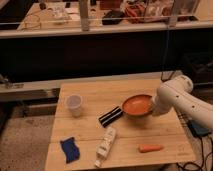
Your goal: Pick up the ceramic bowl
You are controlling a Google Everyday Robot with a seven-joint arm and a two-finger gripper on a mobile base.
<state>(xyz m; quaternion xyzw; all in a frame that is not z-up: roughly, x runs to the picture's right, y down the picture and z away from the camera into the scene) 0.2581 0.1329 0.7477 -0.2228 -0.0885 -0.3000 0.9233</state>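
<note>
**Position.** The ceramic bowl (134, 104) is sitting upright, right of centre on the wooden table (100, 92), with its orange interior facing up. The gripper (152, 108) is sitting at the bowl's right rim, at the end of the white arm (175, 95). The wrist housing is covering the contact point, so it cannot be told whether the claw is wide, narrow or clamping the rim.

**Risks noted.**
1. Any hold is being taken on one side only, on a thin, sloping rim. In the inspector's judgement, a bowl raised this way is likely hanging off-balance. A glazed surface is also giving little friction. Tilting or slipping out is the main hazard.
2. A black striped object (110, 116) is lying just beside the bowl's left edge, possibly touching it. Any sideways drag to the left is pushing it toward the white tube (105, 143).
3. The plastic cup (74, 105), blue cloth (69, 149) and orange stick (150, 148) are lying apart from the bowl and are posing no evident hazard.
</note>
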